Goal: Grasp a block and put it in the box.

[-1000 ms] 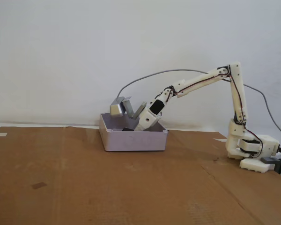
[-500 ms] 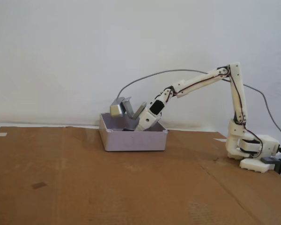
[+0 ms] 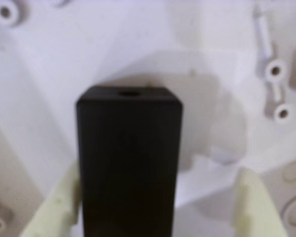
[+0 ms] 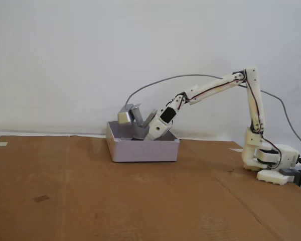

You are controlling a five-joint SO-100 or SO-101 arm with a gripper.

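Inside the box (image 4: 140, 150) | my pincer (image 3: 155, 207) is standing spread, block (image 3: 128, 163) leaning on one finger only | judging it released, so I am clear to lift.

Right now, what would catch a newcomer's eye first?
In the wrist view, the black block fills the middle, standing on the box's pale floor between the open gripper's cream fingers. In the fixed view, the white arm reaches down into that lilac-grey box on brown cardboard.

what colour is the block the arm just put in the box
Matte black, clearest in the wrist view.
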